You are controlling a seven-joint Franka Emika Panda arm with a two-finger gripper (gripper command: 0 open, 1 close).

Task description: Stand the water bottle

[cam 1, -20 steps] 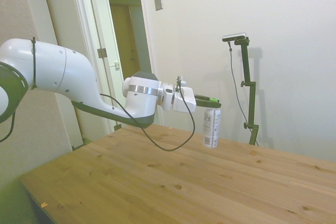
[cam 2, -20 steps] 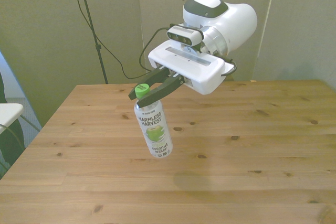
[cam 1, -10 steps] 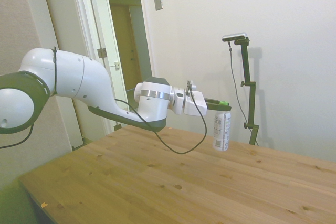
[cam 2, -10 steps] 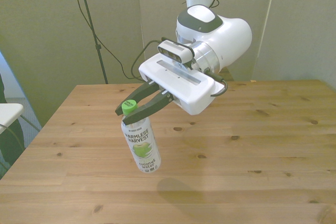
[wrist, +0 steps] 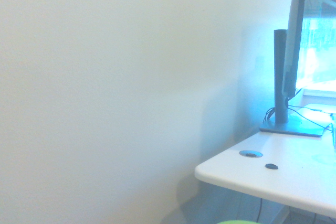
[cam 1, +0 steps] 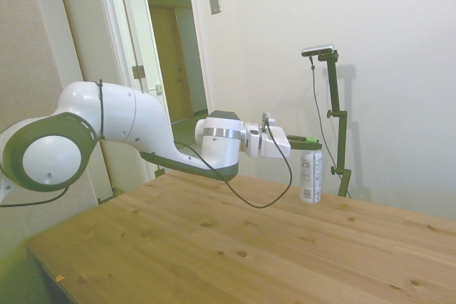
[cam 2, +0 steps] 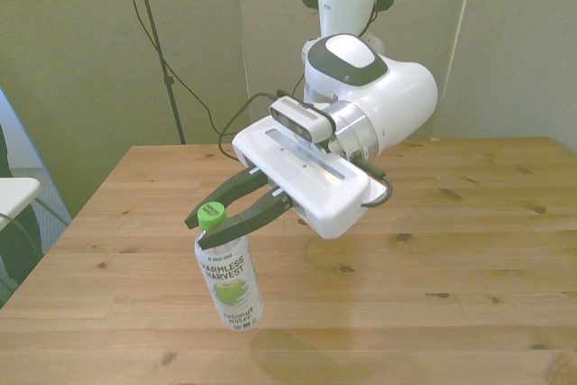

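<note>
And here's the white arm [cam 1: 121, 122], stretching in from the left of the side view and running level across the middle of the frame, a black cable [cam 1: 263, 190] looping beneath the wrist. At its tip, right of centre, the gripper [cam 1: 311, 144] has its dark fingers clamped on the neck of the water bottle [cam 1: 311, 176], just under the bright green cap [cam 1: 311, 139]. The bottle hangs upright, cap up, its base close over the wooden table [cam 1: 235, 254]; whether it touches the boards I cannot tell from here.

Over to the front view: the bottle [cam 2: 228, 283] sits lower left of centre, tilted slightly, white label facing us, with its shadow on the planks just below it. The cap [cam 2: 211, 215] is pinched between the two black fingers [cam 2: 236, 189], which reach down and left from the wide white gripper [cam 2: 214, 224] body in the middle of the frame. Further right, the bulky white wrist joint [cam 2: 388, 105] fills the upper centre.

The wrist view shows mostly pale wall [wrist: 115, 87], a sliver of green cap [wrist: 239, 222] at the bottom edge, and a white desk [wrist: 273, 174] at lower right.
</note>
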